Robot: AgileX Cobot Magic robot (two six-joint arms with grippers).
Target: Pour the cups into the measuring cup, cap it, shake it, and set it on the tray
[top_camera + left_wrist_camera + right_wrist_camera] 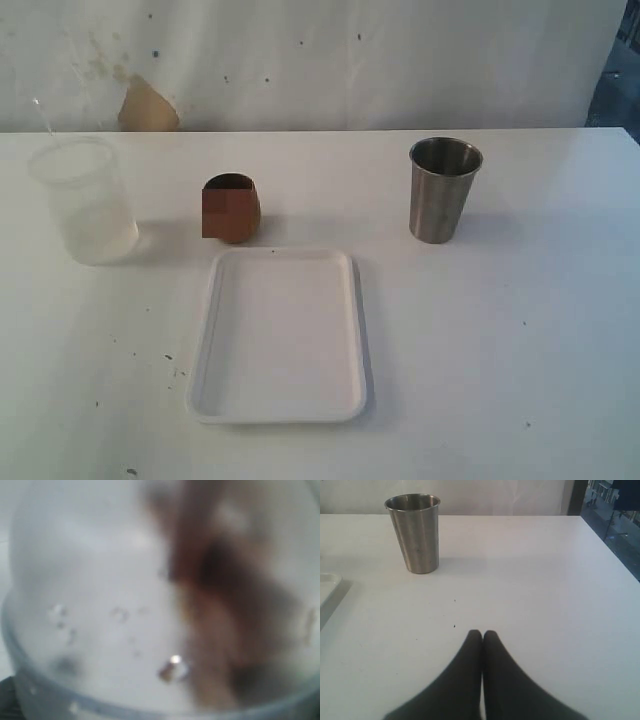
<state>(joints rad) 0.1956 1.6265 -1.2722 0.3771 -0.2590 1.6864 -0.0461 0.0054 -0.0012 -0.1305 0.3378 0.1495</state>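
Note:
On the white table stand the small brown wooden cup (235, 212) and, to its right, the steel tumbler (443, 195) (417, 535), both upright. In front of them lies the flat white tray (205, 330) with nothing in it. No printed scale shows on anything, so I cannot pick out the measuring cup. A blurred clear plastic wall (100, 605) fills the left wrist view, with a brown blur (220, 605) behind it. The left fingers are mostly hidden. My right gripper (482, 632) is shut and holds nothing, low over the table and well short of the tumbler. Neither arm shows in the exterior view.
A frosted translucent cup (88, 205) stands upright at the far left, level with the wooden cup. A white wall with a brown patch (147, 108) runs behind the table. The table's right edge (620, 555) lies beyond the tumbler.

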